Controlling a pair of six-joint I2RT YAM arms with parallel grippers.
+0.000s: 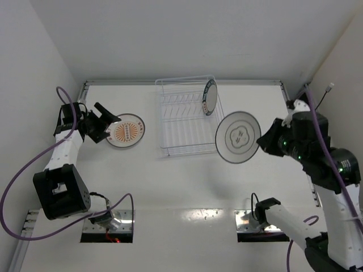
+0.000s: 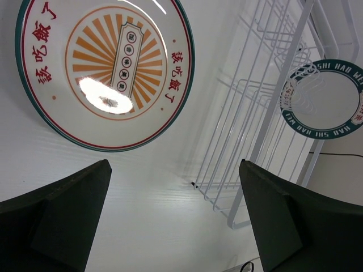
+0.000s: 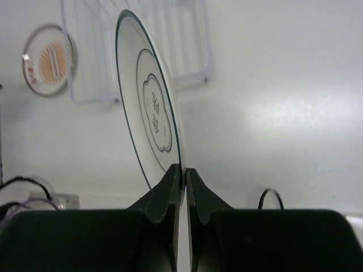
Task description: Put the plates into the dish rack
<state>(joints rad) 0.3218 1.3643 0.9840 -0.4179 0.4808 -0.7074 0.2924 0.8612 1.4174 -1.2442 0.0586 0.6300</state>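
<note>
The white wire dish rack stands at the table's back middle, with a dark-rimmed plate upright in its right side; the left wrist view shows that plate too. An orange sunburst plate lies flat on the table left of the rack. My left gripper is open just left of it, nothing between its fingers. My right gripper is shut on the rim of a grey-ringed plate, held tilted in the air right of the rack. In the right wrist view this plate is seen at a slant above the gripper.
White walls close in on the left, back and right of the table. Two metal base plates sit at the near edge under the arms. A purple cable loops off the left arm.
</note>
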